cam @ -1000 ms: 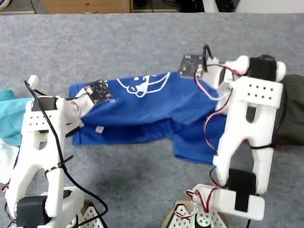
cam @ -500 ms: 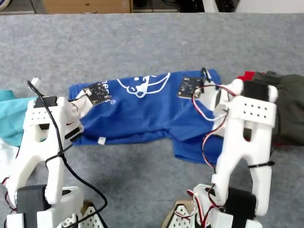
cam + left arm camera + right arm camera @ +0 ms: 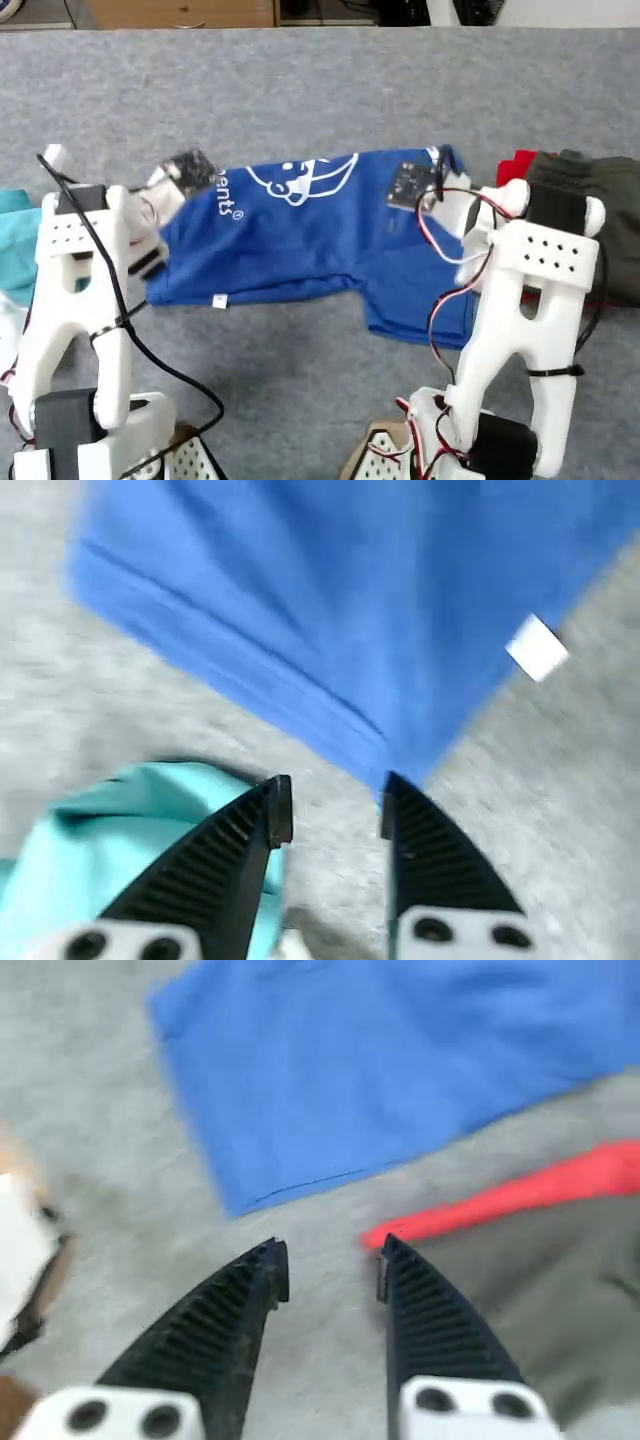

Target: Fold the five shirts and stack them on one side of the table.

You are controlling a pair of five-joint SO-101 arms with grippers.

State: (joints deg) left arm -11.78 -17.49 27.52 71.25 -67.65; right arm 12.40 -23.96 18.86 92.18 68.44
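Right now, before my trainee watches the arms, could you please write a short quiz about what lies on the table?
1. True or false: the left arm's jaws are shut on the blue shirt.
2. Which garment lies at the left edge of the table in the high view? A) a red one B) the teal shirt C) a dark green one
3. Fill in: the print on the blue shirt is ____ in colour.
Key: 1 false, the jaws stand open and hold nothing; 2 B; 3 white.
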